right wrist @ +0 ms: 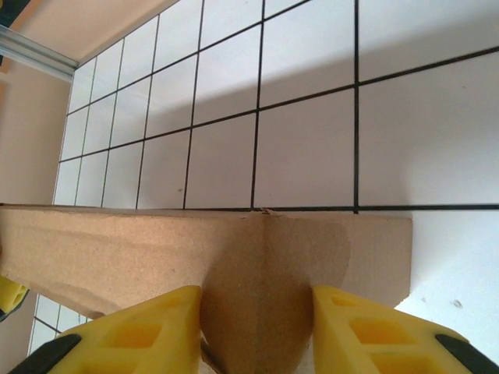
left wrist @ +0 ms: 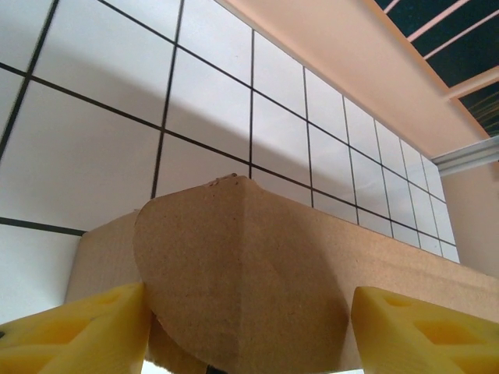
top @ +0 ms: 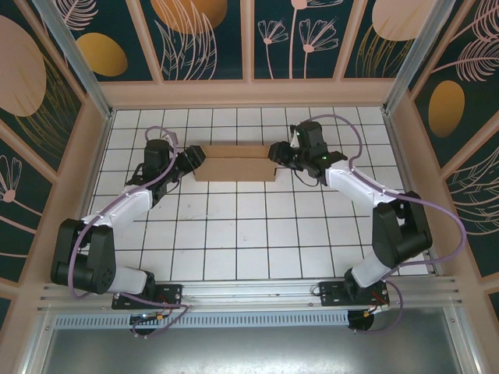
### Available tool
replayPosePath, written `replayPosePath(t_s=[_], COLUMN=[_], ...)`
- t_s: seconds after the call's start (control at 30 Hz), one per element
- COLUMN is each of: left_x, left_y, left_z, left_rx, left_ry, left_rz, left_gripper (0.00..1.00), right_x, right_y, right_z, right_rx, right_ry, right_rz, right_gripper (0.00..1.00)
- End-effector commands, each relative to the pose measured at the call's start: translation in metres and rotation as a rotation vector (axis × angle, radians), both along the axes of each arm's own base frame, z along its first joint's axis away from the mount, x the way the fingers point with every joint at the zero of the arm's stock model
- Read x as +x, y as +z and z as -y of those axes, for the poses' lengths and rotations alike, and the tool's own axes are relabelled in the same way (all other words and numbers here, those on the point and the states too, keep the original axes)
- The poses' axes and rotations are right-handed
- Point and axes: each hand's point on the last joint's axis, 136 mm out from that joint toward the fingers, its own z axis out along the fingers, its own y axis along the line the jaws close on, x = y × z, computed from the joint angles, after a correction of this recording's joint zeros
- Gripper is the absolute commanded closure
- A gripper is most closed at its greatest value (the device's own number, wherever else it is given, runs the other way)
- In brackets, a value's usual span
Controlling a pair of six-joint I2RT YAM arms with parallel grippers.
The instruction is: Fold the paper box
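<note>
Paper box (top: pixel 234 165) | near flap cut off at both wrist views' bottom

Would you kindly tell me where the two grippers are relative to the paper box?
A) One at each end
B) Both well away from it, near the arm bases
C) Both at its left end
A: the left gripper is at the left end of the paper box, and the right gripper is at its right end.

White, black-jointed arms (top: pixel 129 206), lilac cables (top: pixel 160 129), yellow tool fingers (left wrist: pixel 70 331); perhaps a green light (top: pixel 323 161).
</note>
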Motion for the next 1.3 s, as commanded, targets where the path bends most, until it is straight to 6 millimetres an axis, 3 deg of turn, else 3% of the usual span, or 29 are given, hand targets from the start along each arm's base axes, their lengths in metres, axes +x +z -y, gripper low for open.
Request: replayPosePath(t_s=[0.0,0.2,0.6,1.1,1.27], left_x=[-0.027,-0.029,-0.027,-0.014,-0.006], left_y=[-0.005,-0.002,-0.007,0.033,0.039], left_z=[0.057,0.056,0.047,0.019,0.015], left_rx=[-0.095,-0.091,-0.054,0.041,0.044], left_ry=[-0.186,-0.151,-0.106,0.009,0.019], left_rz=[-0.05,-0.059,-0.076,0.008,0.016], left_gripper=[0.32,0.31,0.26,0.04,0.02], right_x=[-0.042,-0.053,-0.052,-0.037,-0.031], right_y=[-0.042,-0.036,-0.04,0.0,0.008], right_z=[0.001,0.006,0.011,0.031,0.036], right_rx=[-0.038,-0.009,0.013,0.07,0.101], right_ry=[0.066,0.049,0.02,-0.007,-0.015], right_rz=[-0.168,-0.172,-0.188,-0.11,-0.105], right_gripper=[0.61,0.59,0.53,0.25,0.23])
